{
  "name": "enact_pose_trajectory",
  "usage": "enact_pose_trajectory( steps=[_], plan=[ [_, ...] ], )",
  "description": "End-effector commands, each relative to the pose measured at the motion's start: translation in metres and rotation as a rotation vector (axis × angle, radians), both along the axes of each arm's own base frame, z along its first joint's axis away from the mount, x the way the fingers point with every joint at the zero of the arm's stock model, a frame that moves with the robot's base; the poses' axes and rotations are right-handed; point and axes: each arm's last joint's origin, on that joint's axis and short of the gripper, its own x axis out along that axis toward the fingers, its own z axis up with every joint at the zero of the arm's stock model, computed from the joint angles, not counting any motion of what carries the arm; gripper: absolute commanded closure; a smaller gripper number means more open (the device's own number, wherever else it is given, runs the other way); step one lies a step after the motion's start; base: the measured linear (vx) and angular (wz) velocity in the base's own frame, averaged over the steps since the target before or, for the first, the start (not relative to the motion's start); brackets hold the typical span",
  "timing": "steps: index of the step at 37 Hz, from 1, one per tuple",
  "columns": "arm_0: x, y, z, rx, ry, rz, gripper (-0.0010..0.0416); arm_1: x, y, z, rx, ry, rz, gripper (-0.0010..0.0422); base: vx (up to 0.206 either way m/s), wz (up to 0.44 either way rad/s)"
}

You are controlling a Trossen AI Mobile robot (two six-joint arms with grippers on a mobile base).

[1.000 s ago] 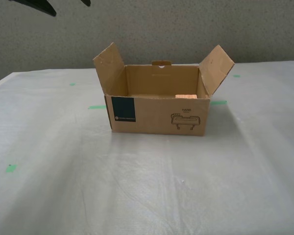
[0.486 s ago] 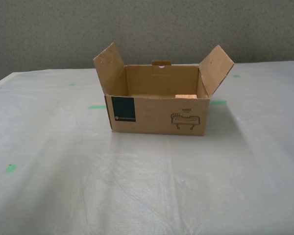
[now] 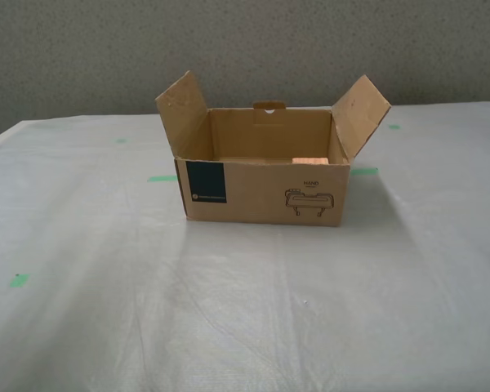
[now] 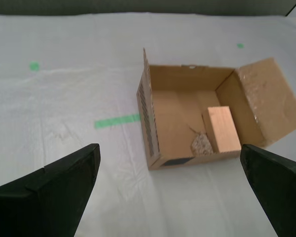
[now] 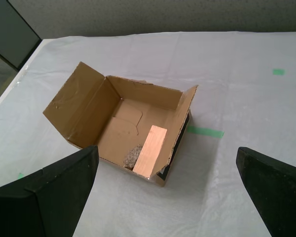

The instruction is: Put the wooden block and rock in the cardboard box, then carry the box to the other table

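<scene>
The cardboard box (image 3: 261,192) stands open on the other table (image 3: 106,310), a whitish wrinkled sheet, with both side flaps up. Inside lies the wooden block (image 3: 309,161), only its top edge showing in the exterior view. Both wrist views look down into the box (image 4: 187,118) (image 5: 123,123): the wooden block (image 4: 223,129) (image 5: 150,149) lies by the front wall, and the rock (image 4: 202,144) (image 5: 133,155) sits right beside it. My second gripper (image 4: 167,148) and my first gripper (image 5: 166,150) hover well above the box, both open and holding nothing. Neither arm shows in the exterior view.
Green tape marks (image 3: 162,178) (image 3: 18,280) (image 3: 364,171) dot the sheet around the box. A grey wall (image 3: 245,41) runs behind the table's far edge. A dark panel (image 5: 10,34) stands beyond one table edge in the first wrist view.
A dark arm part at the exterior view's top left a second ago has left that view. The box and its contents have not moved.
</scene>
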Motion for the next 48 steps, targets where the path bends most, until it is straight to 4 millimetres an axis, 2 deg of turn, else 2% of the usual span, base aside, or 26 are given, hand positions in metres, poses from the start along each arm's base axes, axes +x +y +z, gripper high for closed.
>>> enact_pose_trajectory(
  steps=[1,9,20,28,48],
  plan=[
    [-0.003,-0.001,-0.006,0.011,-0.013,-0.013,0.0016,-0.004,0.001,-0.014,-0.001,0.002,0.003,0.0023,0.0,0.0],
    [-0.003,-0.002,-0.023,0.024,-0.027,-0.037,0.0016,-0.008,0.005,-0.037,-0.004,-0.051,0.051,0.0023,0.0,0.0],
    [0.003,-0.001,-0.057,-0.018,0.023,-0.066,0.0016,-0.005,0.004,-0.061,0.035,-0.043,0.063,0.0023,0.0,0.0],
    [0.006,0.0,-0.07,-0.005,0.024,-0.076,0.0016,-0.004,0.003,-0.067,0.038,-0.052,0.057,0.0023,0.0,0.0],
    [0.006,0.0,-0.058,0.016,-0.014,-0.079,0.0016,-0.004,0.002,-0.066,0.013,-0.048,0.032,0.0023,0.0,0.0]
  ],
)
